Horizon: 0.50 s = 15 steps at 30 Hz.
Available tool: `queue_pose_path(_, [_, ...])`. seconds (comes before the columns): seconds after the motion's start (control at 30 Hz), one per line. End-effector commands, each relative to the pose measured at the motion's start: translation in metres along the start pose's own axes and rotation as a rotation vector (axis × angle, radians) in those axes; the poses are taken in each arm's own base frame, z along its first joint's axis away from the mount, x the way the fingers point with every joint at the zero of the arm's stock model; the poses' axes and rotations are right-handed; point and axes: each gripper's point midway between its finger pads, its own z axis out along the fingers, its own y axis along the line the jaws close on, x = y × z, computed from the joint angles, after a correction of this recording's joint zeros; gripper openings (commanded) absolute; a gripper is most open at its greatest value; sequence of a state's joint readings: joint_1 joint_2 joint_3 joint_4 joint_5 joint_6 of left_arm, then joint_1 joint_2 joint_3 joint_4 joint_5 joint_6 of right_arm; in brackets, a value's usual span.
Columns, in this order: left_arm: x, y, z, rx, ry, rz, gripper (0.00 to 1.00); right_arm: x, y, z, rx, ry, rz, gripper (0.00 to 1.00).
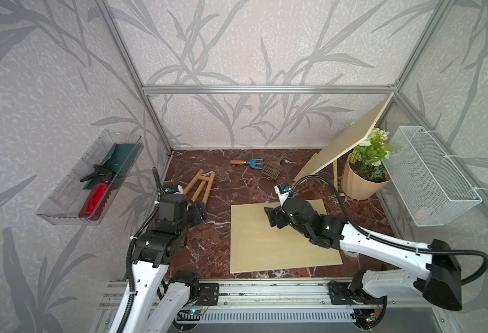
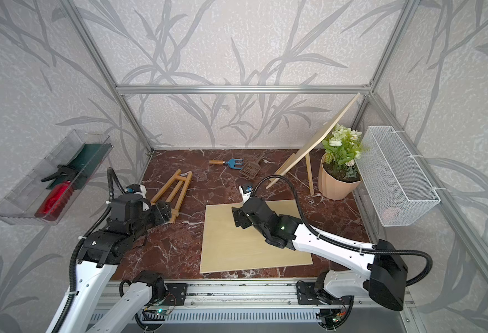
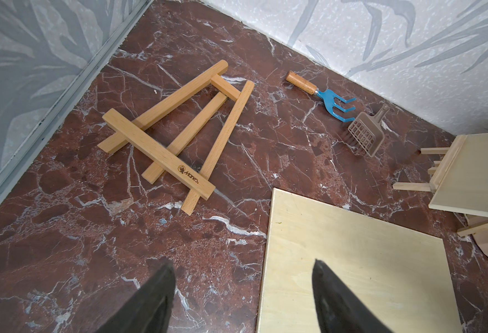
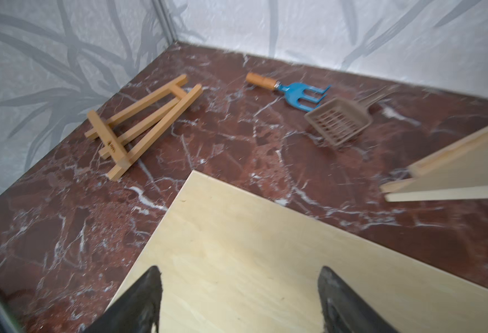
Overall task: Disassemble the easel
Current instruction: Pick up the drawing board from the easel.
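Observation:
A small tan wooden easel lies flat and folded at the table's back left, also seen in the left wrist view and the right wrist view. A pale square board lies flat on the table. At the back right a paler easel stands with a second board leaning on it. My left gripper hovers open and empty just short of the flat easel. Above the flat board, my right gripper is open and empty.
A blue hand rake and a brown scoop lie near the back wall. A potted plant stands at the right. A white wire basket hangs on the right wall, and a clear bin with a red bottle hangs on the left.

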<state>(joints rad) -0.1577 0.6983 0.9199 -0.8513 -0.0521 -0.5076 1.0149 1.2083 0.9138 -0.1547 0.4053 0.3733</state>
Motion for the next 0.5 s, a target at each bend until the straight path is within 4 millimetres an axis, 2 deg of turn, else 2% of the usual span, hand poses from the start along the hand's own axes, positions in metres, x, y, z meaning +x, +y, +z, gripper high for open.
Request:
queue_pose_path(0.0, [0.004, -0.002, 0.000, 0.018, 0.006, 0.006, 0.74, -0.025, -0.040, -0.035, 0.156, -0.100, -0.019, 0.84])
queue_pose_path(0.1, [0.005, -0.005, 0.001, 0.031, 0.018, 0.006, 0.74, -0.043, -0.066, -0.064, 0.221, -0.185, 0.024, 0.86])
queue_pose_path(0.2, [0.003, -0.005, -0.002, 0.036, 0.002, 0.004, 0.74, -0.057, -0.090, -0.082, 0.261, -0.255, 0.100, 0.88])
queue_pose_path(0.33, [0.004, -0.006, -0.002, 0.044, 0.001, 0.004, 0.74, -0.076, -0.113, -0.090, 0.310, -0.308, 0.164, 0.89])
queue_pose_path(0.47, [0.005, -0.006, -0.001, 0.046, 0.008, 0.008, 0.74, -0.095, -0.132, -0.088, 0.394, -0.338, 0.221, 0.89])
